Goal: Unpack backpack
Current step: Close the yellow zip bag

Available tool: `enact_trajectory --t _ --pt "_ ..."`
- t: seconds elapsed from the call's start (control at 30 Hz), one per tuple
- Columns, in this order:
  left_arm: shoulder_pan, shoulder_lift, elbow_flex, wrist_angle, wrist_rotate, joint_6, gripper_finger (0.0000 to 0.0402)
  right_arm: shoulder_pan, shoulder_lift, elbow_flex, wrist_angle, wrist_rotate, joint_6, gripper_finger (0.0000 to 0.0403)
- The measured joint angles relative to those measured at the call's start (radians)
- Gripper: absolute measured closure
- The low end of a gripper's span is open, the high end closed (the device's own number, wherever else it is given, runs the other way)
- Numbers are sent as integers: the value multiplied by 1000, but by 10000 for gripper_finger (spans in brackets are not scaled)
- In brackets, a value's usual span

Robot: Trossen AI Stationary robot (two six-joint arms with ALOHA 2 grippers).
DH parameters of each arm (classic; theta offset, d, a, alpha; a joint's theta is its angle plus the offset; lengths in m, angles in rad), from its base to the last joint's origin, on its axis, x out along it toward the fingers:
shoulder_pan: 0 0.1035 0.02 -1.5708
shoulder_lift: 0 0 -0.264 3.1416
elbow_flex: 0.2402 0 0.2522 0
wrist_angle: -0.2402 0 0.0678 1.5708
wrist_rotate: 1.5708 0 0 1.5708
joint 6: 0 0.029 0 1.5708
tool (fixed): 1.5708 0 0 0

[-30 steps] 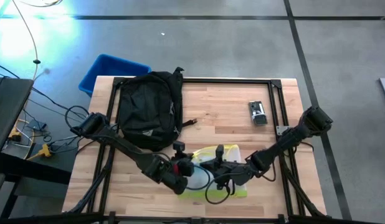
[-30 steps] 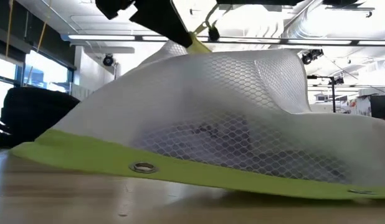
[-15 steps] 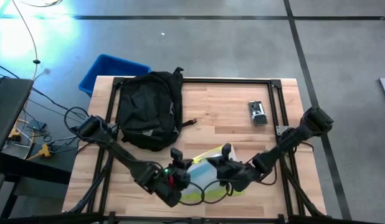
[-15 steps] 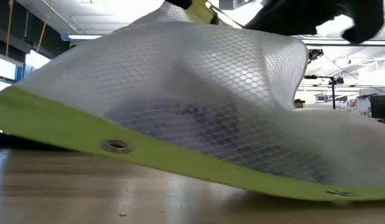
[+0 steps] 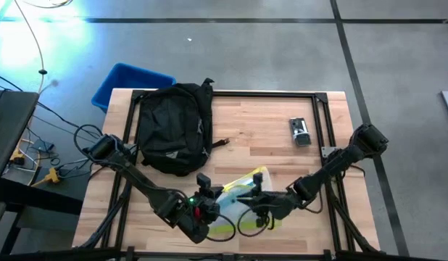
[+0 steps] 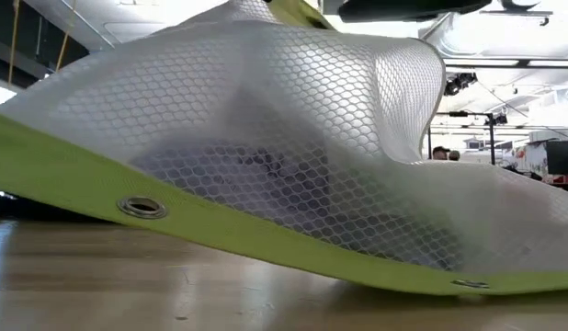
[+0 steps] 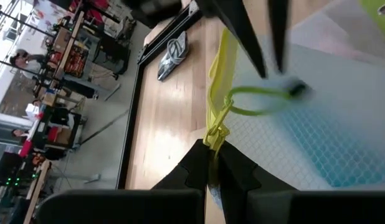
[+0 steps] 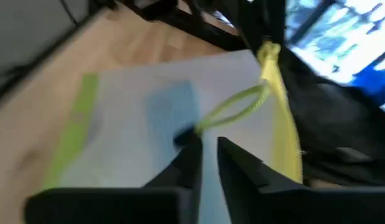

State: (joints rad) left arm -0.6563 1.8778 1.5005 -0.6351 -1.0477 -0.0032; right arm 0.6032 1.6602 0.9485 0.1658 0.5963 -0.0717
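Note:
The black backpack (image 5: 173,127) lies flat on the table's far left part, untouched. A clear mesh pouch (image 5: 242,197) with a yellow zip edge and a green border sits near the table's near edge. In the low view the pouch (image 6: 266,165) fills the frame, its green border (image 6: 210,230) partly lifted off the wood. My left gripper (image 7: 212,152) is shut on the pouch's yellow edge. My right gripper (image 8: 207,142) is slightly open beside the black end of the yellow pull loop (image 8: 236,106). My left gripper pinches the pouch's yellow zip edge (image 7: 215,127) between its two fingers, at the end of the zip. That edge is held raised, and the pouch's green border is partly lifted off the table. The black tip (image 8: 184,137) of the yellow pull loop hangs free beside my right gripper's fingertips. The loop stretches from the tip to the zip edge (image 8: 281,118).
A blue plastic bin (image 5: 128,81) stands beyond the table's far left corner. A small grey and black object (image 5: 300,132) lies on the far right part of the table. Bare wood shows between the backpack and that object.
The pouch has shifted slightly toward the table's left and near edge, and its yellow edge stays raised. My right gripper has opened slightly beside the pull loop. My left gripper has kept its hold and drifted a little toward the near edge.

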Motion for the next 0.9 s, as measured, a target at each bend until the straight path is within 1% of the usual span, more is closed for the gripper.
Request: enact_trajectory --t 0.17,0.27,0.37,0.43,0.5,0.6,0.73,0.8,0.9 --pt "0 0 0 2 2 0 402 -51 1 0 -35 -73 77 255" --pt "1 0 0 3 5 5 402 -82 1 0 -28 -182 146 193" --pt "1 0 0 3 6 5 401 -105 1 0 -20 -238 220 151" --pt "1 0 0 3 6 5 401 -111 1 0 -19 -257 231 136" --pt "2 0 0 4 6 5 401 -112 2 0 -7 -257 244 132" --pt "5 -1 0 4 5 6 401 -112 13 0 40 -264 277 141" --pt "14 -1 -1 4 10 5 401 -112 64 0 97 -260 296 160" --pt "15 -1 -1 4 18 0 401 -112 75 0 109 -237 297 171" --pt "15 -2 -1 4 18 -3 401 -113 75 0 110 -215 295 198"
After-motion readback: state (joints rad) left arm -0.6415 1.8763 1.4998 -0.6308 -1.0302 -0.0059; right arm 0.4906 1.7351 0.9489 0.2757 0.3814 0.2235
